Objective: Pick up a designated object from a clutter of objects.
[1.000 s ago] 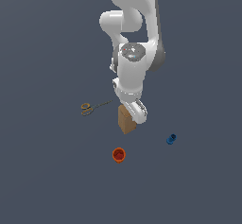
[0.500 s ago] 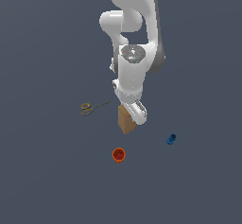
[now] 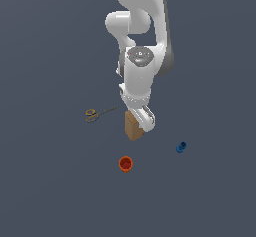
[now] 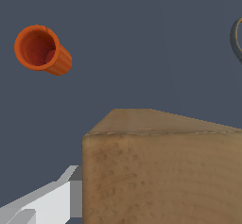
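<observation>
The tan-brown box (image 3: 132, 129) stands upright in the middle of the exterior view and fills the lower right of the wrist view (image 4: 160, 166). My gripper (image 3: 141, 122) is down over its top, with the fingers around it. In the wrist view one white finger (image 4: 47, 202) lies flush against the box's side; the other finger is hidden behind the box. The orange cup (image 3: 125, 164) stands upright in front of the box and also shows in the wrist view (image 4: 41, 49). The small red ball is out of view.
Scissors with yellow-orange handles (image 3: 97, 113) lie to the exterior view's left of the box; one handle loop shows in the wrist view (image 4: 236, 38). A small blue piece (image 3: 181, 147) lies to the exterior view's right. The floor is plain dark grey.
</observation>
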You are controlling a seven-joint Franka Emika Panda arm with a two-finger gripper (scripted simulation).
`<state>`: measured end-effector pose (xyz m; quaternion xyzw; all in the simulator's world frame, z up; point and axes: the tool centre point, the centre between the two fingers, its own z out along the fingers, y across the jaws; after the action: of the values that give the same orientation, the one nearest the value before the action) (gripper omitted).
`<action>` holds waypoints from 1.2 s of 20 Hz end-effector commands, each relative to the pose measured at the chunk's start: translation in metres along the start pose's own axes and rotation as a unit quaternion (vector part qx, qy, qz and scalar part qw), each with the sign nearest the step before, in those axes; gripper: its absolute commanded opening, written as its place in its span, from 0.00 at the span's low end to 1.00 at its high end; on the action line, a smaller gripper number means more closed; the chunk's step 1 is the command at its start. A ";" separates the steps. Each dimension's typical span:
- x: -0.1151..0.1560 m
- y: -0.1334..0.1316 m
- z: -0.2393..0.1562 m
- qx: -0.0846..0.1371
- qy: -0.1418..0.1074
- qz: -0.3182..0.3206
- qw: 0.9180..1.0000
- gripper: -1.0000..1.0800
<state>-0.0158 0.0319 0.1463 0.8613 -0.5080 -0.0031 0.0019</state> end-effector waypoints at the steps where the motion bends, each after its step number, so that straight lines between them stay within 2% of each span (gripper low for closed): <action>1: 0.003 -0.002 -0.011 0.004 0.002 0.000 1.000 0.00; 10: 0.021 -0.001 -0.065 0.004 0.002 0.000 1.000 0.00; 24: 0.066 0.000 -0.203 0.004 0.001 0.000 1.000 0.00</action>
<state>0.0142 -0.0210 0.3292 0.8613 -0.5082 -0.0038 0.0012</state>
